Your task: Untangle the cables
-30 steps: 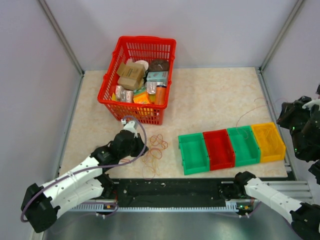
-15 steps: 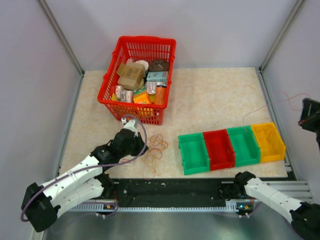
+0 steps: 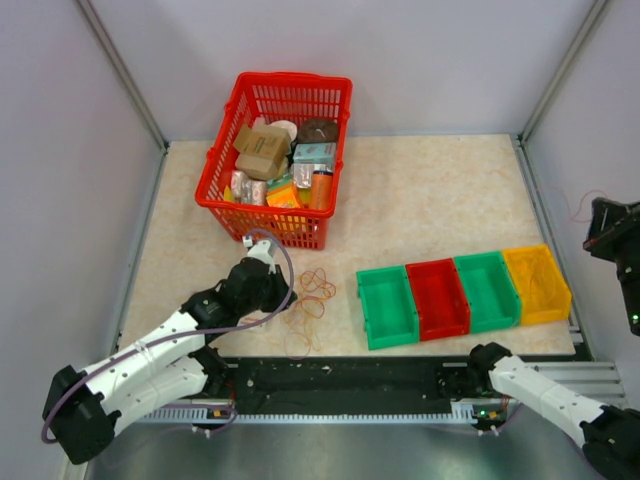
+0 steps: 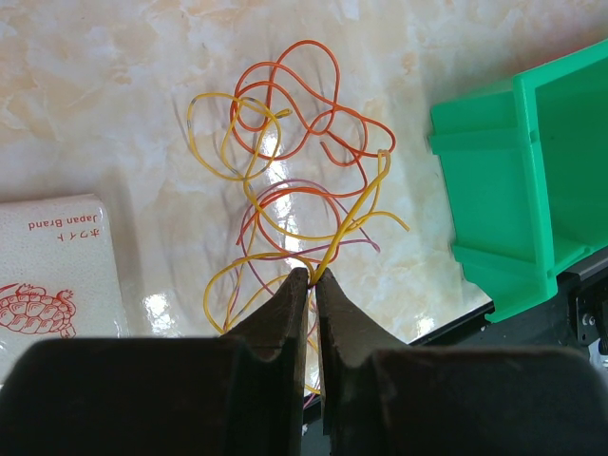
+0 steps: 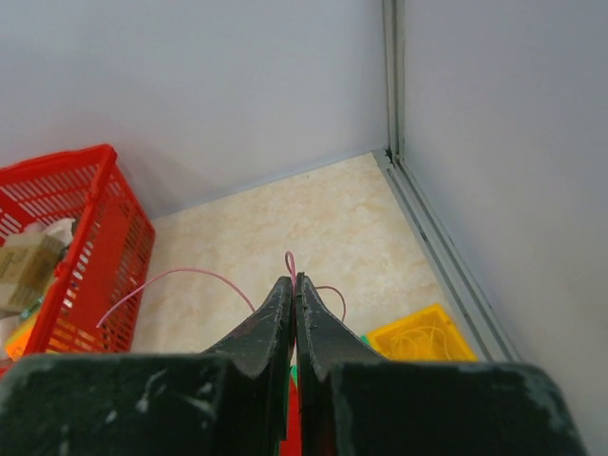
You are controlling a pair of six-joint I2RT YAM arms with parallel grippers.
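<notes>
Top view: a beige marbled table between pale walls. At upper left of centre stands a red basket full of boxes and packets. At lower right lies a row of 4 bins, coloured green, red, green and yellow. The yellow bin holds thin yellow loops. In the left wrist view you see a white packet with a red turtle print at lower left and the nearest green bin at right. Neither one touches the wires between them.

The cables lie loose on the table between the basket and the green bin, as yellow, orange and red loops. Your left gripper sits at the near edge of the tangle, at the bottom of that view. Its jaws are nearly closed and pinch 1 yellow strand, and the rest of the loops fan out above the tips. Your right gripper is raised at the far right edge of the top view, well apart from the tangle. Its jaws are pressed together on a pink strand, which arcs away to the left in its wrist view.

Compared with half a second ago, the right gripper sits slightly further left. The long strand that trailed toward the bins has gone from the top view, and only a short loop shows beside the gripper. The left arm and the tangle have not shifted.
</notes>
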